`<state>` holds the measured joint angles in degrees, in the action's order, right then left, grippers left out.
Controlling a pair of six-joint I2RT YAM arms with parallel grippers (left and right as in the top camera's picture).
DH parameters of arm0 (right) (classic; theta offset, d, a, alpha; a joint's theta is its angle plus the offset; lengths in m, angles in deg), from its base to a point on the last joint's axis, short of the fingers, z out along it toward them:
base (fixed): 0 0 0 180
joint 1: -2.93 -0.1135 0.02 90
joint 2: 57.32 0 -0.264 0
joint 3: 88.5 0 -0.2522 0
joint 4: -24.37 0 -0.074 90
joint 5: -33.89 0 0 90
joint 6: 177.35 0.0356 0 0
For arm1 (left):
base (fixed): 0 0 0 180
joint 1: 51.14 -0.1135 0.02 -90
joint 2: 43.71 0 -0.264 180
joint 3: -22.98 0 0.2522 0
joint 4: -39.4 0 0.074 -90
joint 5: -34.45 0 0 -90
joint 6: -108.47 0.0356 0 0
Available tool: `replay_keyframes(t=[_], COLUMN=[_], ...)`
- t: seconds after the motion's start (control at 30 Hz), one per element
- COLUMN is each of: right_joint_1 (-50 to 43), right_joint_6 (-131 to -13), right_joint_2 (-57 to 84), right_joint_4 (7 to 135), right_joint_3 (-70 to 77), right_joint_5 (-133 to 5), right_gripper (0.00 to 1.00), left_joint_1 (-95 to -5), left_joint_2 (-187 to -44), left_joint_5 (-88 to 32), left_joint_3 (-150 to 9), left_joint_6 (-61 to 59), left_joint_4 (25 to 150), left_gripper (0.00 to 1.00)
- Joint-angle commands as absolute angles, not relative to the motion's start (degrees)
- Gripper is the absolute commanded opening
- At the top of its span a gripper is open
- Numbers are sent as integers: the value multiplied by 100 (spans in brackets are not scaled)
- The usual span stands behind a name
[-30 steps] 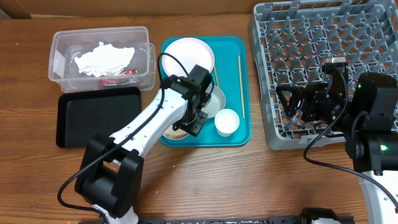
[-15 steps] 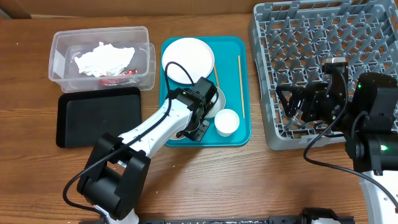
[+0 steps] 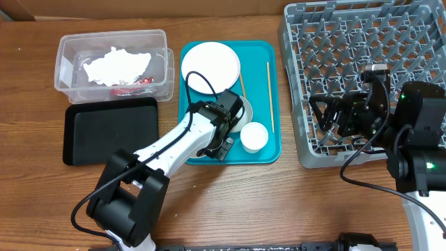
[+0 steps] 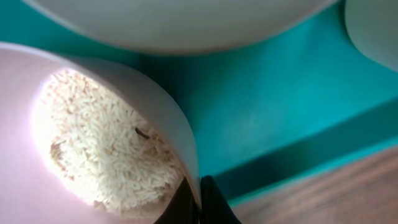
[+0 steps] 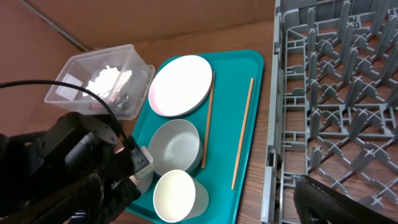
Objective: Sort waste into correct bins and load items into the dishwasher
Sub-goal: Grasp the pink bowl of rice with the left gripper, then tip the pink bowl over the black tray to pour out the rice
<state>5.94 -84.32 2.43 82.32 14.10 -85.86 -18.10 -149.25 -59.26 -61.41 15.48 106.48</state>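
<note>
Note left gripper point(image 4: 199, 202) low on the teal tray point(image 3: 263, 150), fingers pinched on the rim of the white bowl point(image 4: 25, 93), one inside the wall, one outside. See rice point(image 4: 106, 155) heaped in the bowl bottom, right up against the pinched wall. Place the bowl at the near left corner of the teal tray, mostly hidden under the arm from overhead, just beside the cup point(image 3: 254, 137) and the light-grey plastic bowl point(image 5: 176, 146).

Find right gripper point(image 3: 326, 115) over the left edge of the dish rack point(image 3: 348, 42), fingers apart, holding nothing.

Judge emptying the rice as the step in hand.

Key relation: black tray point(image 3: 104, 129) and clear tub point(image 3: 70, 49) both left of the teal tray, on the left arm's side, well apart from the right arm. Expect a lift and a carry leftward, bowl level until over a bin.

Cannot tell which bin suits rice. Napkin point(image 3: 115, 66) and red wrapper point(image 3: 136, 84) already in the tub.
</note>
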Motion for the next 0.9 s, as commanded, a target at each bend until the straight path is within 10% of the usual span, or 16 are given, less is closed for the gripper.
replay_keyframes(t=[0.0, 0.5, 0.87], right_joint_1=[601, 601, 601], right_joint_6=[-8412, -8412, -8410], right_joint_2=[234, 234, 234], right_joint_4=[8199, 8199, 8243], right_joint_3=[1279, 1279, 1286], right_joint_5=[-8573, -8573, -8573], right_gripper=[100, 100, 100], left_joint_1=[-1836, -3419, -6310], left_joint_2=[-14787, -13685, -13858], left_joint_5=[-5913, -5360, -1817], left_joint_3=[-6618, -7979, -6379], left_joint_6=[1282, 554, 2331], left_joint_4=[11192, 12644, 11549], left_gripper=[4, 4, 4])
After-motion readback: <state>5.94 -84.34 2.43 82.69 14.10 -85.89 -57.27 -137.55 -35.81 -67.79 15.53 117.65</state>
